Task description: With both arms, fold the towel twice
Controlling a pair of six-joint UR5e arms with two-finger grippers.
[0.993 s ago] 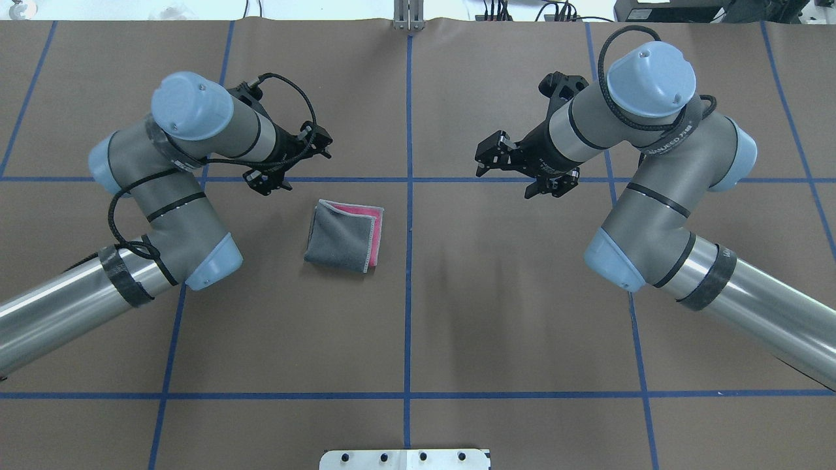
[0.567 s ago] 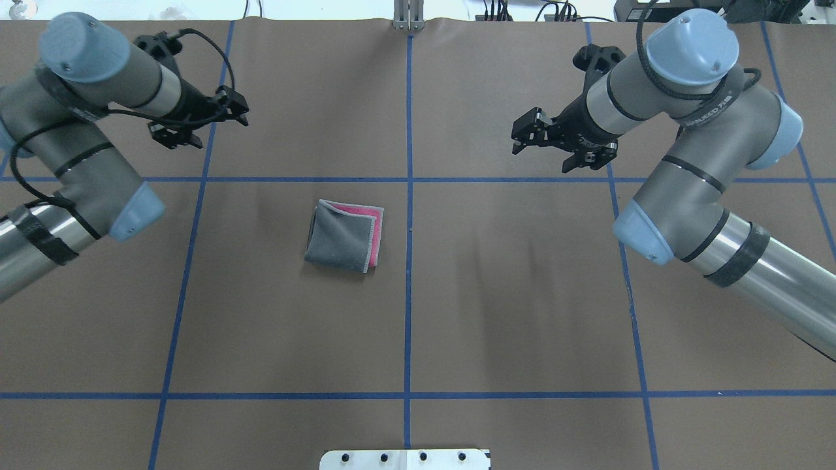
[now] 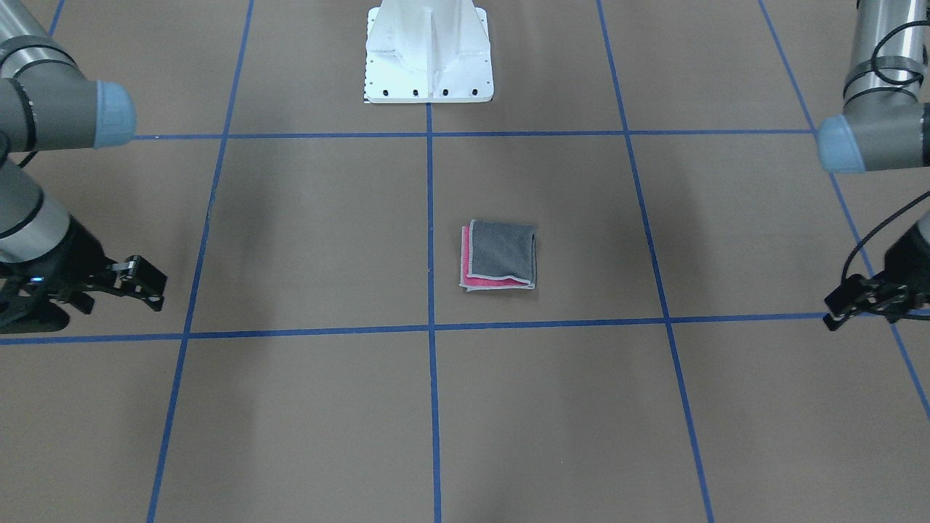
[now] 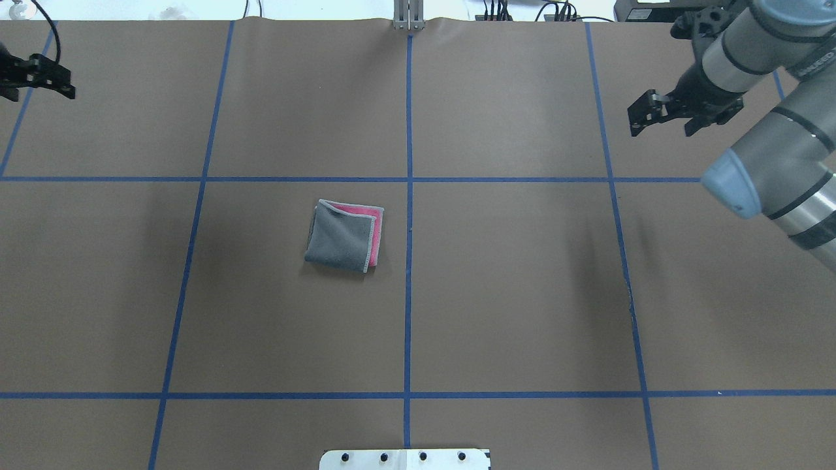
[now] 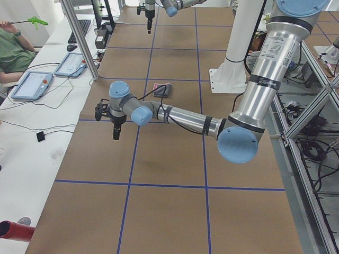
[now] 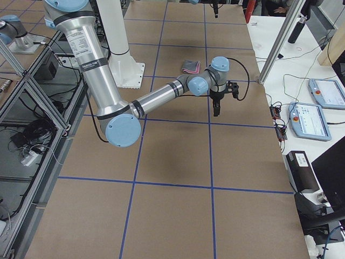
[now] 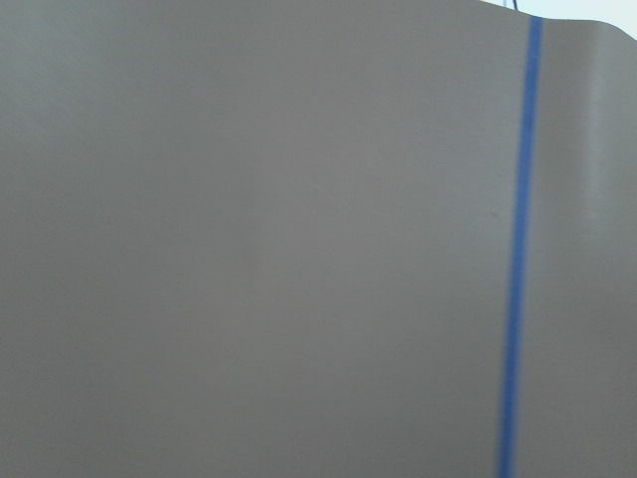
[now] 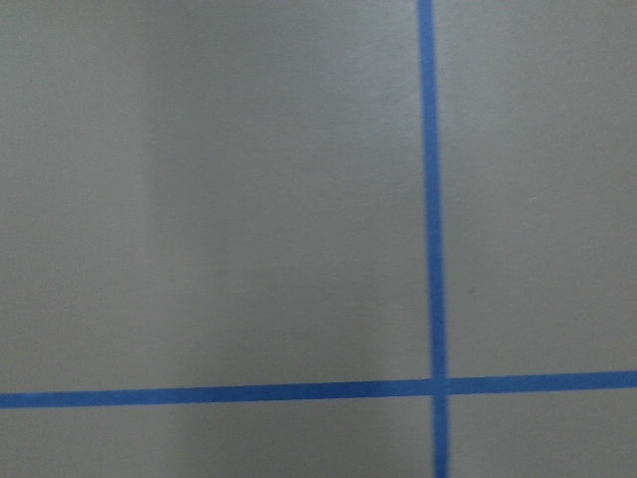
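The towel (image 4: 344, 236) lies folded into a small square just left of the table's centre line. Its dark grey face is up, with a pink strip showing along the far and right edges. The front-facing view shows the towel (image 3: 500, 254) the same way. My left gripper (image 4: 62, 81) hangs at the far left edge, well away from the cloth. It holds nothing and its jaws look apart. My right gripper (image 4: 640, 114) hangs at the far right, also empty with jaws apart. Both wrist views show only bare brown table with blue tape lines.
Blue tape lines divide the brown table cover (image 4: 522, 294) into squares. The white robot pedestal (image 3: 429, 51) stands at the near edge. Beyond the far edge are tablets (image 5: 34, 84) and a seated person (image 5: 10, 53).
Both arms have swung outward and toward the far corners, away from the towel. The towel has not moved.
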